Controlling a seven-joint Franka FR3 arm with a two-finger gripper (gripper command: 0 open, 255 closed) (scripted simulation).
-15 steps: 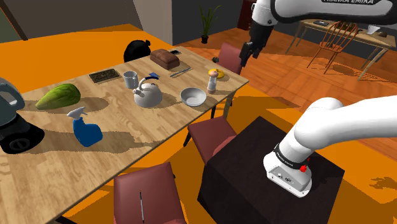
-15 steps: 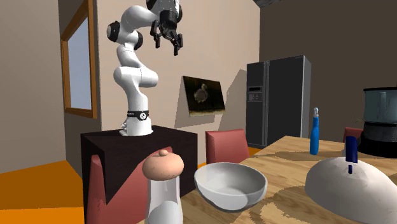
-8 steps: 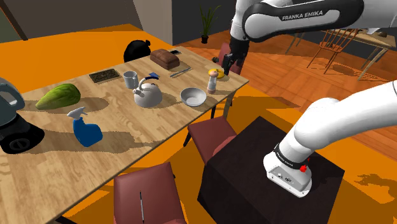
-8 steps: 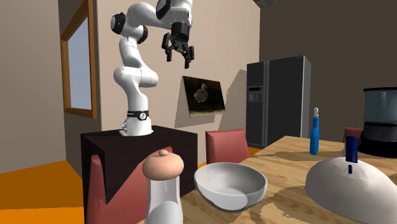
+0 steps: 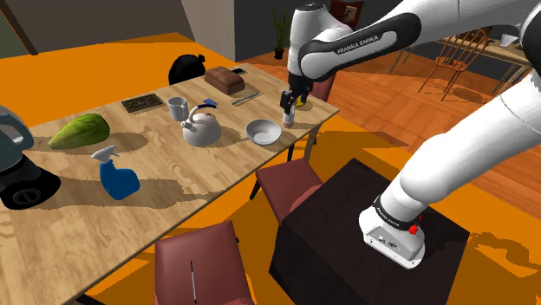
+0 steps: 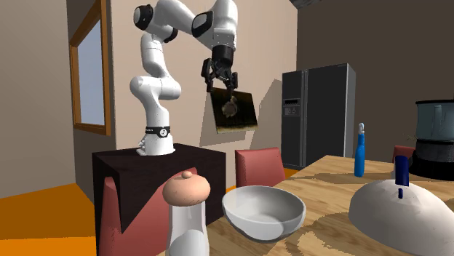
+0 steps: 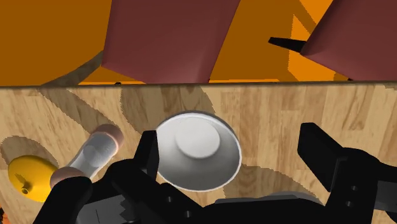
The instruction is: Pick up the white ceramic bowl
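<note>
Well, the gripper hangs above the bowl, its fingers spread wide and touching nothing. The bowl sits upright on the table, near the table's edge, a shade toward one finger rather than centred between them. Just beside the bowl stands a pink-topped shaker. Farther from the bowl lies a yellow thing, perhaps a lemon. The risk, I judge, lies in the descent. The finger on the shaker's side could topple it, and a clasp across the whole bowl may not fit, so a pinch on that smooth rim might slip.
</note>
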